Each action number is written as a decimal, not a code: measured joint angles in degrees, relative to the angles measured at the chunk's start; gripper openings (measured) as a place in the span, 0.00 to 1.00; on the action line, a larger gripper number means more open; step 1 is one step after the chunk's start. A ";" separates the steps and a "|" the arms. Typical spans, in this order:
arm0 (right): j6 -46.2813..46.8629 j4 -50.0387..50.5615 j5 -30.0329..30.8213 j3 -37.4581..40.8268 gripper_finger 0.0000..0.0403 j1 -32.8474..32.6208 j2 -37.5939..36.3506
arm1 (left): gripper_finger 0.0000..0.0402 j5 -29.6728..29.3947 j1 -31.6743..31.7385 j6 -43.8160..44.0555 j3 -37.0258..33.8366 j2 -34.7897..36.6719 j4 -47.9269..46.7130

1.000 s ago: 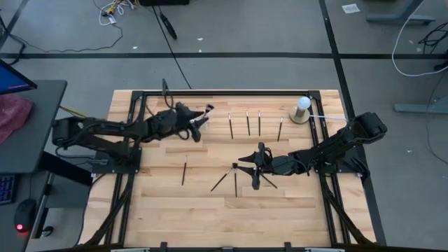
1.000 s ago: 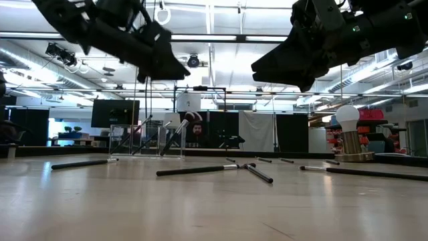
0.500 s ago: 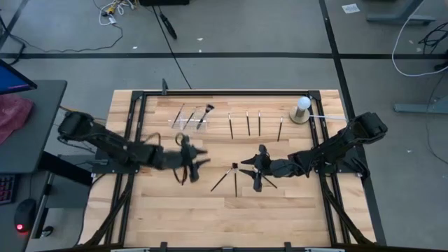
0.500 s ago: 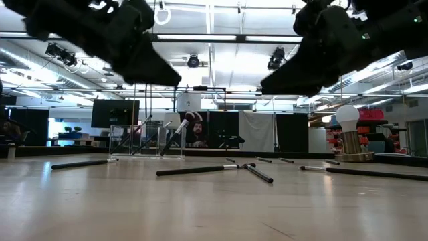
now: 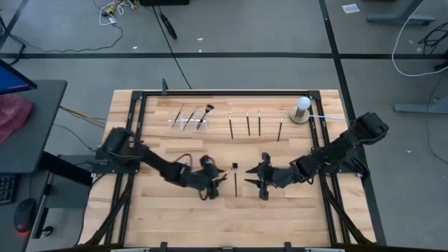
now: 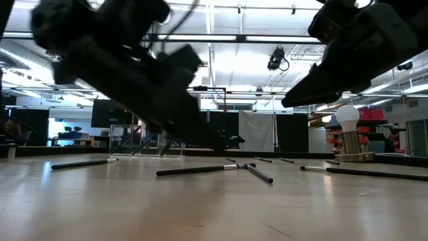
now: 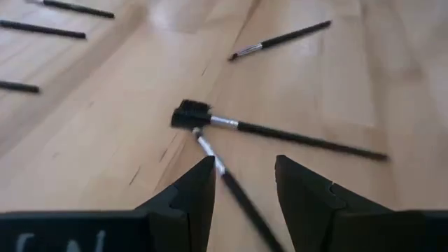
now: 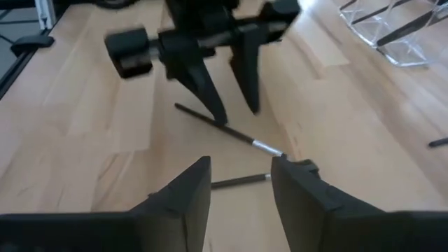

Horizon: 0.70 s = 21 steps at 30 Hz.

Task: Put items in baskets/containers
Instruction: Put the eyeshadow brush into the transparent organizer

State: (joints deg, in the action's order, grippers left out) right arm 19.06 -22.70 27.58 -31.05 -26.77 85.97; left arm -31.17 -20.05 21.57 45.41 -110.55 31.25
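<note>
Holder [image 5: 187, 119] barely discernible; left pincer [image 5: 213, 186] blurred, straddling brush [image 7: 231, 180].

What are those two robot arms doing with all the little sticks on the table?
They are tidying thin makeup brushes into a clear holder at the back of the table, which already has a few brushes in it. Right now the left gripper is open and reaching down over a brush near the middle. The right gripper is open too, hovering close by and facing it. More brushes lie loose on the table, including a row of four.
</note>
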 joint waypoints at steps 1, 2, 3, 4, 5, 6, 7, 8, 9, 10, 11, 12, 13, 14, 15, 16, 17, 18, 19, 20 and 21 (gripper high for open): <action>0.00 0.07 0.00 0.00 0.38 -0.28 0.00 | 0.38 -0.03 0.53 0.09 1.82 -1.16 -2.11; 0.01 0.06 0.01 0.00 0.38 -0.52 0.00 | 0.38 -0.09 1.04 0.54 3.52 -2.07 -5.21; 0.01 0.13 0.01 0.00 0.38 -0.70 0.00 | 0.38 -0.11 1.52 1.04 5.08 -2.83 -8.56; -0.01 0.26 0.01 0.00 0.38 -0.94 0.00 | 0.38 -0.09 1.87 1.95 6.43 -3.38 -11.93; -0.01 0.28 0.01 0.00 0.38 -1.08 0.00 | 0.38 0.00 2.13 2.97 7.48 -3.68 -14.57; -0.06 0.26 0.04 0.00 0.38 -1.14 0.00 | 0.38 0.36 2.31 3.79 8.21 -3.70 -16.28; -0.07 0.30 0.10 0.00 0.38 -1.18 0.00 | 0.38 0.72 2.26 4.81 8.52 -3.67 -17.17; -0.07 0.44 0.40 0.00 0.38 -1.18 0.00 | 0.38 0.78 2.27 5.19 8.52 -3.67 -17.36; -0.09 0.52 0.51 0.00 0.38 -1.18 0.00 | 0.38 0.91 2.19 5.29 8.37 -3.67 -17.38; -0.20 0.52 0.72 0.00 0.38 -1.18 0.00 | 0.38 1.05 1.99 5.37 8.06 -3.67 -17.34; -0.25 0.52 0.94 0.00 0.38 -1.18 0.00 | 0.38 1.01 1.84 6.17 7.61 -3.65 -17.28; -0.25 0.52 1.30 0.00 0.38 -1.18 0.00 | 0.37 0.89 1.80 6.75 7.02 -3.58 -17.20; -0.25 0.53 1.53 0.00 0.38 -1.17 0.00 | 0.35 0.87 1.79 7.66 6.32 -3.50 -17.17; -0.25 0.54 1.54 0.00 0.38 -1.16 0.00 | 0.34 0.84 1.79 8.33 5.40 -3.39 -16.84; -0.25 0.54 1.55 0.00 0.38 -1.16 0.00 | 0.32 0.65 1.79 9.11 4.46 -3.33 -16.53; -0.26 0.54 1.55 0.00 0.38 -1.16 0.00 | 0.29 0.56 1.79 9.44 3.53 -3.31 -15.90; -0.36 0.54 1.54 0.00 0.38 -1.16 0.00 | 0.27 0.56 1.79 9.56 2.34 -3.27 -14.91; -0.61 0.54 1.54 0.00 0.38 -1.16 0.00 | 0.25 0.54 1.80 9.56 1.33 -3.23 -13.67; -0.89 0.54 1.54 0.00 0.38 -1.16 0.00 | 0.23 0.67 1.92 9.22 0.23 -3.21 -11.71; -1.11 0.54 1.54 0.00 0.38 -1.16 0.00 | 0.21 1.21 2.09 8.50 -0.89 -3.23 -9.44; -1.29 0.54 1.56 0.00 0.38 -1.16 0.00 | 0.19 2.28 2.41 7.62 -2.13 -3.21 -6.81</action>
State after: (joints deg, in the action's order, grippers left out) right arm 17.76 -22.15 29.14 -31.05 -27.92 85.97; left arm -28.89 -17.64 29.18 43.28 -113.75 24.44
